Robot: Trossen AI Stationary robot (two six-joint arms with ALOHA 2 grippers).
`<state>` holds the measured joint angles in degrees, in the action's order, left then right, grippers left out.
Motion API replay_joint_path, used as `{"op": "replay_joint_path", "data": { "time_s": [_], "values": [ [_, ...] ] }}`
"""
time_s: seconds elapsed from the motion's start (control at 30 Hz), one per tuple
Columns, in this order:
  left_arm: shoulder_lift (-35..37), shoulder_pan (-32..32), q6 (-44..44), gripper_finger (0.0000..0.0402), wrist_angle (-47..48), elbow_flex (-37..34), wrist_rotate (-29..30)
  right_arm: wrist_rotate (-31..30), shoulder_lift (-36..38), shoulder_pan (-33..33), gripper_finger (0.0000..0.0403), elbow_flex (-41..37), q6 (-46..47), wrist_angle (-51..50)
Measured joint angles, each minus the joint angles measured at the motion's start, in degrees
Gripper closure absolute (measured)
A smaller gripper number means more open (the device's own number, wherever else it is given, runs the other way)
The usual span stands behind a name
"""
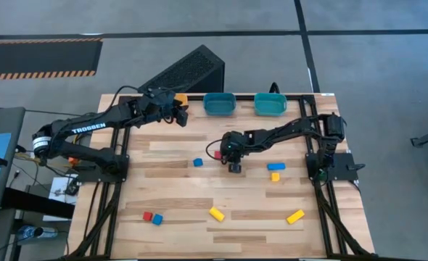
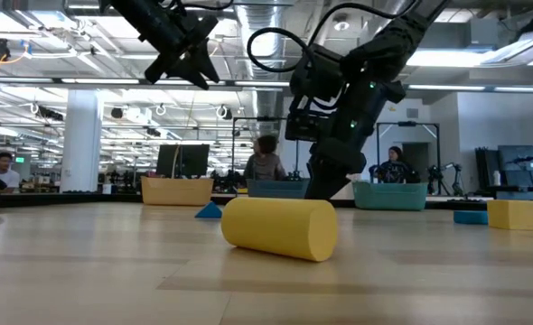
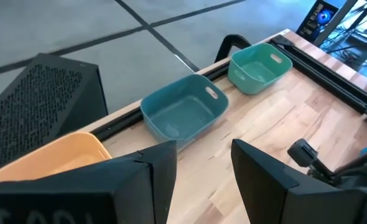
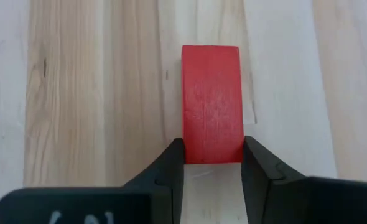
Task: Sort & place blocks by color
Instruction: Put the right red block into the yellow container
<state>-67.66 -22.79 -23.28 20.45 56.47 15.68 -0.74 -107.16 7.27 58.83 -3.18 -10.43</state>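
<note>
A red block (image 4: 211, 102) lies flat on the wooden table (image 1: 199, 188) near its middle, and it also shows in the high view (image 1: 217, 154). My right gripper (image 4: 213, 163) is down at the table and shut on this block. My left gripper (image 3: 202, 165) hangs open with nothing between its fingers, high over the table's far left (image 1: 179, 114), beside the orange bin (image 3: 46, 155). Loose on the table are a blue block (image 1: 197, 162), a blue bar (image 1: 276, 167) with a yellow block (image 1: 276, 176), a red (image 1: 148, 216) and blue (image 1: 157, 219) pair, and two yellow blocks (image 1: 216, 213) (image 1: 295, 216). My right gripper pinches the red block's two long sides at the end nearest the arm (image 4: 212, 152) between its two fingers. The fingers slant down from the table's right, and the block runs on ahead of their tips. The block lies flat on the table.
A teal bin (image 1: 219, 104) and a greener bin (image 1: 270, 104) stand along the far edge, with the orange bin to their left. A black perforated box (image 1: 188, 69) sits behind the far left corner. In the low view a yellow block (image 2: 280, 227) lies in front of my right arm.
</note>
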Motion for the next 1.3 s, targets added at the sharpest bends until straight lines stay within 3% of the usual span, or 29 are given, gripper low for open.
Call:
{"op": "replay_joint_path", "data": {
  "time_s": [0.17, 0.3, 0.43, 0.57, 0.77, 0.97, 1.3],
  "values": [
    [0.02, 0.45, -5.68, 0.0260, 1.60, 0.00, -0.75, -1.89, 3.98, 0.65, 0.0290, -0.19, -0.27, -0.51],
    [0.02, 0.45, -10.68, 0.0258, 0.57, 0.00, -1.43, -7.79, 9.94, 1.68, 0.0290, -0.09, -3.86, -0.35],
    [0.02, 0.35, -13.40, 0.0243, -4.89, 0.00, -3.32, -13.64, 16.29, 3.32, 0.0288, -0.07, -10.67, 2.53],
    [0.02, -0.72, -17.65, 0.0213, -12.56, 0.00, -5.97, -14.64, 20.36, 5.45, 0.0286, 0.48, -16.24, 4.42],
    [-1.76, -1.80, -20.89, 0.0164, -21.81, 0.06, -12.23, -14.65, 20.47, 8.17, 0.0286, 5.46, -20.64, 3.94],
    [-7.94, -1.63, -24.06, 0.0153, -24.70, -0.04, -15.99, -15.82, 18.51, 8.79, 0.0286, 9.60, -23.98, 1.64],
    [-8.48, -2.03, -27.24, 0.0153, -26.17, -0.02, -13.91, -17.46, 17.82, 8.48, 0.0285, 11.04, -29.20, 3.91]
  ]
}}
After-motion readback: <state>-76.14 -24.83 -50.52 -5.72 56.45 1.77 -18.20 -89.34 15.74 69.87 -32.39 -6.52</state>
